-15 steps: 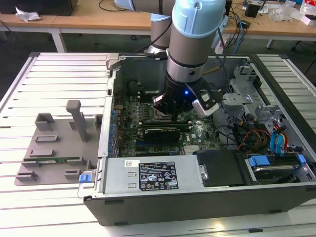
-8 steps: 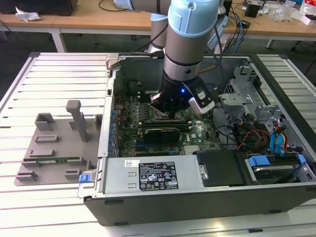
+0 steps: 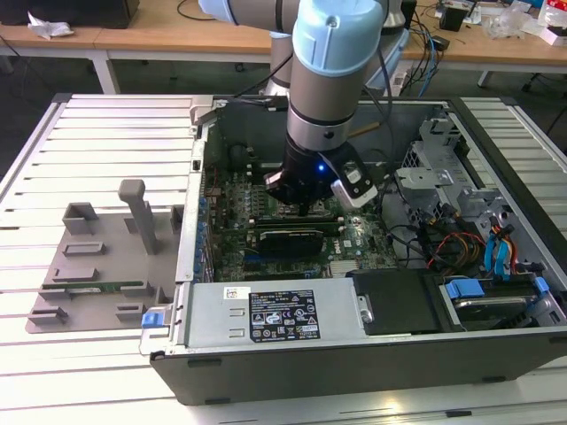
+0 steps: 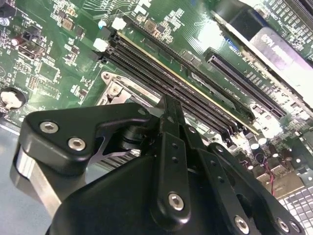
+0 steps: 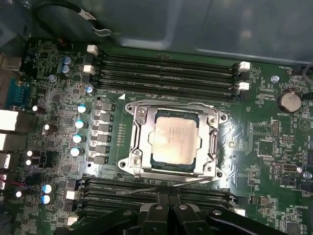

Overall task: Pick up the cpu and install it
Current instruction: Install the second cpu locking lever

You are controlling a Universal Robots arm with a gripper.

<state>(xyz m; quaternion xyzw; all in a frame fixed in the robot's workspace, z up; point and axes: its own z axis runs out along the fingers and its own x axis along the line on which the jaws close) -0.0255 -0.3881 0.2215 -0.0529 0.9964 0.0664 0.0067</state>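
The cpu (image 5: 173, 137), a pale silvery square chip, lies flat inside the metal socket frame (image 5: 213, 142) on the green motherboard (image 5: 264, 147) in the first wrist view. My gripper (image 5: 169, 199) hovers just off the socket's edge, over the memory slots, with its black fingers (image 5: 159, 211) pressed together and nothing between them. In the exterior view the gripper (image 3: 306, 208) reaches down into the open computer case (image 3: 292, 354), over the middle of the board. In the second wrist view the shut fingertips (image 4: 168, 105) point at the board beside a corner of the socket frame (image 4: 113, 90).
Black memory slots (image 5: 166, 66) flank the socket on two sides. A black expansion card (image 3: 288, 241) sits near the arm. Drive cages and coloured cables (image 3: 478, 239) fill the case at the exterior view's right. A grey fixture tray (image 3: 97, 266) with a green memory stick (image 3: 97, 287) lies left of the case.
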